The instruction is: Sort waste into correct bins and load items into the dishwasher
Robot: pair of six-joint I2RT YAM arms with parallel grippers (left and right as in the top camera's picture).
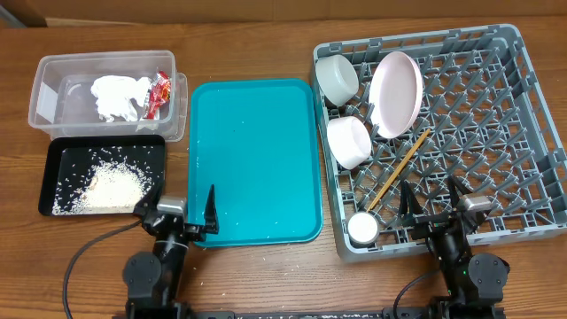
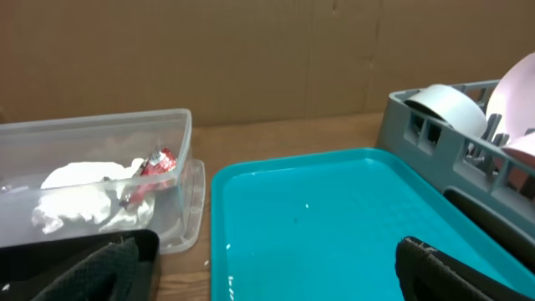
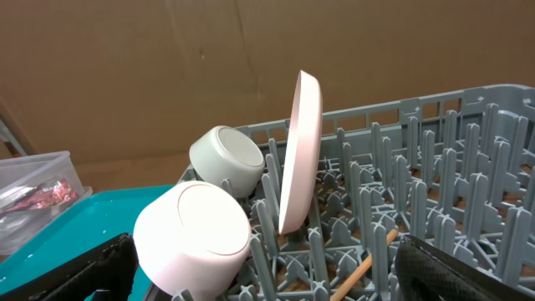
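Observation:
The grey dish rack (image 1: 496,133) holds a pink plate (image 1: 395,94) on edge, a grey-white bowl (image 1: 337,78), a white bowl (image 1: 349,141), a small white cup (image 1: 362,229) and wooden chopsticks (image 1: 400,167). The clear tub (image 1: 53,89) holds the white napkin (image 1: 120,96) and red wrapper (image 1: 159,92). The black tray (image 1: 62,151) holds rice (image 1: 111,186). My left gripper (image 1: 186,215) is open and empty at the teal tray's near left corner. My right gripper (image 1: 434,206) is open and empty over the rack's front edge. The right wrist view shows the plate (image 3: 299,150) and both bowls (image 3: 227,159), (image 3: 194,238).
The teal serving tray (image 1: 252,159) lies between the bins and the rack, with a few rice grains (image 2: 231,280) at its near left edge. A brown cardboard wall (image 2: 251,58) stands behind the table.

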